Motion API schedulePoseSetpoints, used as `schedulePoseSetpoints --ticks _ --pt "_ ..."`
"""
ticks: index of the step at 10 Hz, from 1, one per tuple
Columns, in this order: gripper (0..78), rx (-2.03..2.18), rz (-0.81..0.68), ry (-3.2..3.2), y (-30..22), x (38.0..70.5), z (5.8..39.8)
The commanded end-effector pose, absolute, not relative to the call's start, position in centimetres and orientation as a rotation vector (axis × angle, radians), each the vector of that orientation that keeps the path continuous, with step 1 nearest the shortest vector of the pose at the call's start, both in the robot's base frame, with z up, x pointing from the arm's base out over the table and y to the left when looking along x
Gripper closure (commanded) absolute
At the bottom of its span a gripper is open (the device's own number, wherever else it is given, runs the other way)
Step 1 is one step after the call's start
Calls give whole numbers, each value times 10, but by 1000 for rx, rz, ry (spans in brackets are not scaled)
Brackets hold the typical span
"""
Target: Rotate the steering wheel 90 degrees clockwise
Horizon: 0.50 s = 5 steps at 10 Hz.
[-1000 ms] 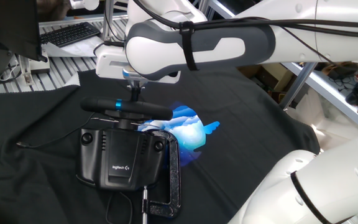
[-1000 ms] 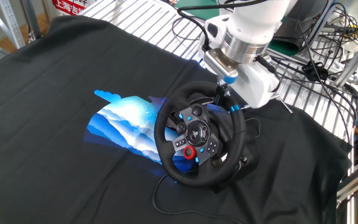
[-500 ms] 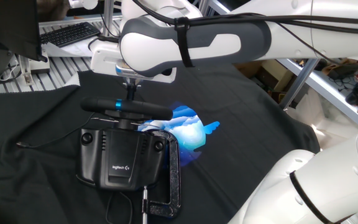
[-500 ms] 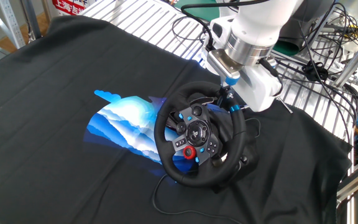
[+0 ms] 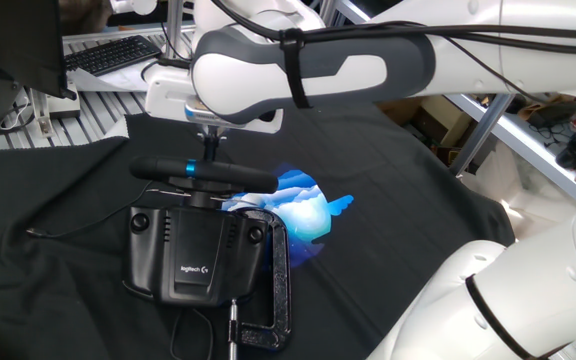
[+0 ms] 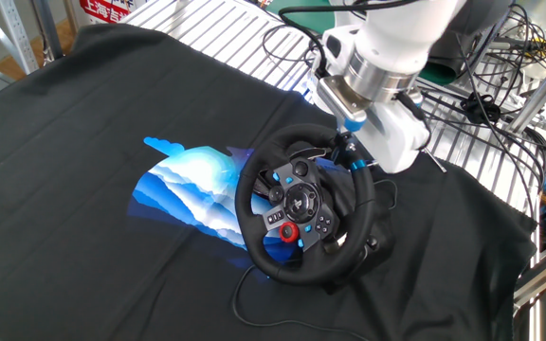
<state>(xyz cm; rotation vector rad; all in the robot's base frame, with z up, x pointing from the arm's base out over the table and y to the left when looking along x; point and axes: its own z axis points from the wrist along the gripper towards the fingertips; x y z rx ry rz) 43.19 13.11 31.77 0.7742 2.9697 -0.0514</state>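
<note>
Since a second ago the arm's big white wrist has drifted a touch toward the keyboard side; over the last half second nothing has shifted.

From the first fixed view, the steering wheel [image 5: 204,174] shows edge-on as a thick black bar with a small light-blue stripe, standing on the far side of its boxy black base [image 5: 199,251]. The base looks like matte moulded plastic and is pinned down by a metal C-clamp [image 5: 276,281] with a shiny finish. The gripper [image 5: 209,143] hangs right over the stripe, its dark fingers pointing down at the rim. Whether they are pinched on the rim or just clear of it I cannot tell from here.

From the other fixed view, the wheel faces the camera: a round, padded-looking rim with a button-studded hub and one red dial. Its blue mark sits at the upper right, directly under the gripper [image 6: 347,138]. The fingers are mostly hidden behind the white flange, so their spread stays unclear. A soft black cloth [image 6: 112,114] with a glossy blue print covers the table.

My read is that the turn has not begun; this is the approach or grasp stage. Next it needs a firm hold on the rim at the blue mark, then a sweep along the rim's arc clockwise, not a straight pull.
</note>
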Motion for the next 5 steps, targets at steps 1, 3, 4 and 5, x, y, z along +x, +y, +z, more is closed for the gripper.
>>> schedulePoseSetpoints --ticks 1,3,4,5 --pt "761 816 -173 2939 133 438 320" --pt "761 826 -180 2958 134 441 320" --pt "761 779 -164 3006 135 442 320" --pt "761 774 -139 3016 135 442 320"
